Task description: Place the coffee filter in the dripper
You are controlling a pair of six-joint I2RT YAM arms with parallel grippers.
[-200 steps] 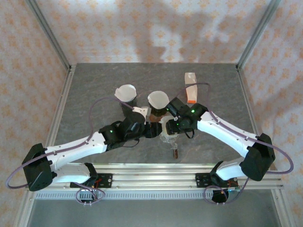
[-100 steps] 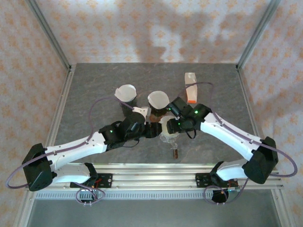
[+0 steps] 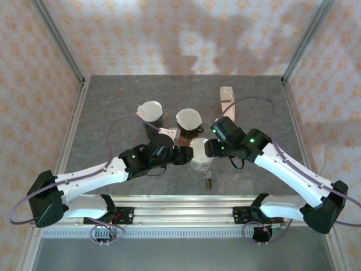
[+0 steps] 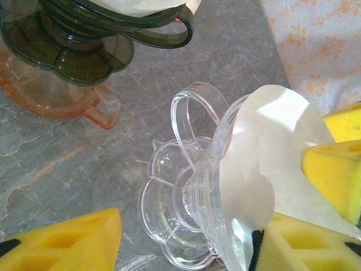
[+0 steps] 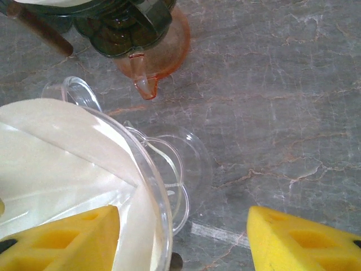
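Centre of the grey worktop [image 3: 113, 113], both arms are reaching in on the clear dripper [image 3: 201, 161]. The coffee filter [image 3: 200, 148] is already sitting inside it, a white disc seen from above.

From the left wrist camera, the dripper [image 4: 186, 197] is seen from the side. Its flower-shaped foot is underneath and its mouth opens upward. The coffee filter [image 4: 271, 147] lines the cone, with its upper edge standing up past the rim. The left gripper [image 4: 186, 237] has its jaws spread wide with the dripper between them. The right-hand pad [image 4: 304, 243] is against the cone wall and the filter's lower edge, while the left-hand pad [image 4: 62, 240] sits apart from the foot. Another yellow pad [image 4: 333, 169] comes in from the right and lies over the filter's inner face.

At the right wrist, the right gripper [image 5: 183, 226] also has its jaws parted. One pad [image 5: 62, 237] is inside the rim, down among the paper of the coffee filter [image 5: 56, 152]. The other pad [image 5: 304, 237] hangs over bare worktop, well clear of the dripper [image 5: 155, 209].

Just beyond, a dark dripper [image 5: 124, 28] is stacked on a pink server [image 5: 163, 56].
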